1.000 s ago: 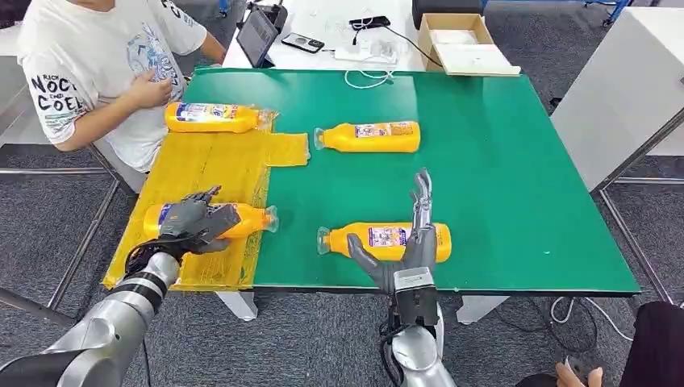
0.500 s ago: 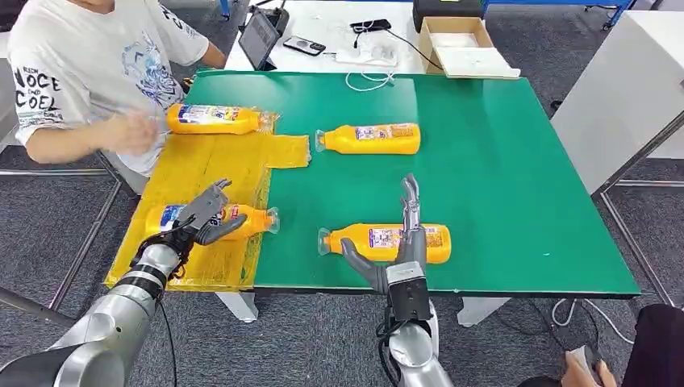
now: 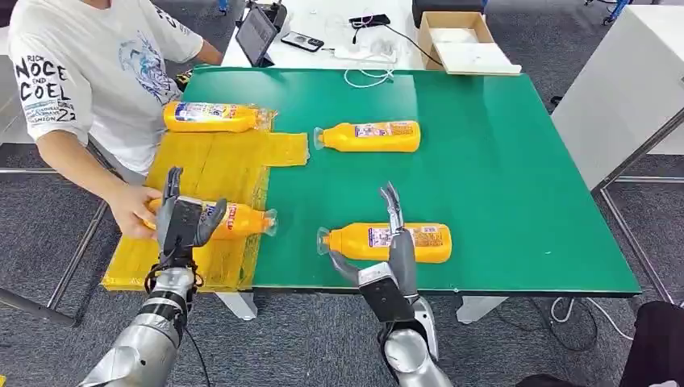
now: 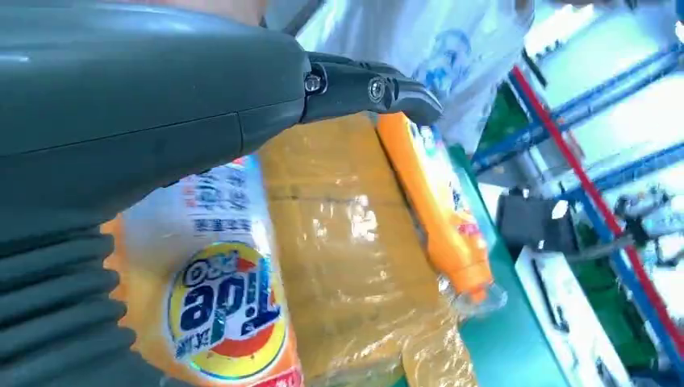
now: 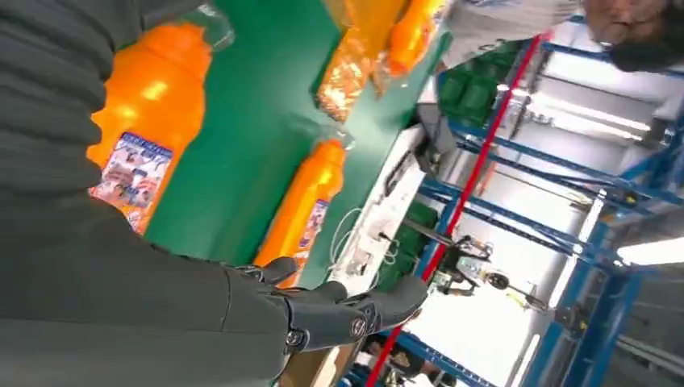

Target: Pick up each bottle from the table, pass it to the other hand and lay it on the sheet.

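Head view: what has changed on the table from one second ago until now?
The left hand rose, open, above the near bottle on the sheet. A person's hand came to that bottle. The right hand tilted, open, by the near table bottle. The four bottles and the yellow sheet stayed.
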Controlling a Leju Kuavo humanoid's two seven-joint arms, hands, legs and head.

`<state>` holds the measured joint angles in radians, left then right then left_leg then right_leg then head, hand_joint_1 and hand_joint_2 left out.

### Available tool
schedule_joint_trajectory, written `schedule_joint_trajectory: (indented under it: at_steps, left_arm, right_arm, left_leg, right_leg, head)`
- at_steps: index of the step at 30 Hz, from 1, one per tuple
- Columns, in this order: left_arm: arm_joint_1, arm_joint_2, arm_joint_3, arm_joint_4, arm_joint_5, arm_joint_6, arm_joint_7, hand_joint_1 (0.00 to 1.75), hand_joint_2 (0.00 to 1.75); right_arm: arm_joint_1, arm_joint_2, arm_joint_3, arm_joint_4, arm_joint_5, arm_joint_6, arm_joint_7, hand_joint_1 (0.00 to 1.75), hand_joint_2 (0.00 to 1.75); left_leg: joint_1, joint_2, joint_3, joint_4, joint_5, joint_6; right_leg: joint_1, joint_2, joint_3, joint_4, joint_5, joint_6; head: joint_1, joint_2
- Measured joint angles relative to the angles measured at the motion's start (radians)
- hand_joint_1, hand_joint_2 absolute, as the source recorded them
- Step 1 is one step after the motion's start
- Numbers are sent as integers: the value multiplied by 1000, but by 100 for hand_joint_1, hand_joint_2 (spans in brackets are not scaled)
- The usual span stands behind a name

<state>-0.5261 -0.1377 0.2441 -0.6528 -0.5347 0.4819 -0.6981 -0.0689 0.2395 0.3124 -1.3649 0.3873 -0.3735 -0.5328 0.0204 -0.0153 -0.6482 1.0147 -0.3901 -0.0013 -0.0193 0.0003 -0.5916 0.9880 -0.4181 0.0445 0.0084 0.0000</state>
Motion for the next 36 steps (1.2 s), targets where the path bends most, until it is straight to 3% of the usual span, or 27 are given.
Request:
schedule_joint_trajectory:
  at_steps: [5,9,14,24,36]
  left_arm:
    - [114,-25,-100,-239,162,73,-3,0,175]
    - [216,-42,-177,-415,189,86,-5,0,175]
    - [269,-50,-221,-519,198,91,-5,0,175]
    - [291,-53,-244,-580,199,93,-5,0,175]
    - [307,-72,-313,-569,164,39,-5,0,175]
  right_arm:
    - [-42,-92,12,39,241,73,193,0,175]
    - [-83,-192,-2,64,334,142,277,0,175]
    - [-105,-248,-16,74,350,160,291,0,175]
    - [-110,-273,-17,78,367,167,311,0,175]
    - [-196,-324,-36,240,342,353,373,0,175]
  left_leg:
    - [0,0,-3,0,-1,0]
    - [-2,0,-6,0,-1,0]
    - [-2,0,-6,0,-1,0]
    - [-1,0,-7,0,-1,0]
    - [-2,0,-7,1,-1,0]
  right_leg:
    - [0,1,-3,0,-1,1]
    - [-2,1,-5,0,-1,1]
    - [-2,1,-6,0,-1,1]
    - [-1,1,-6,0,-1,1]
    - [-2,1,-6,0,0,2]
  head:
    - [0,0]
    - [0,0]
    - [0,0]
    - [0,0]
    - [-1,0]
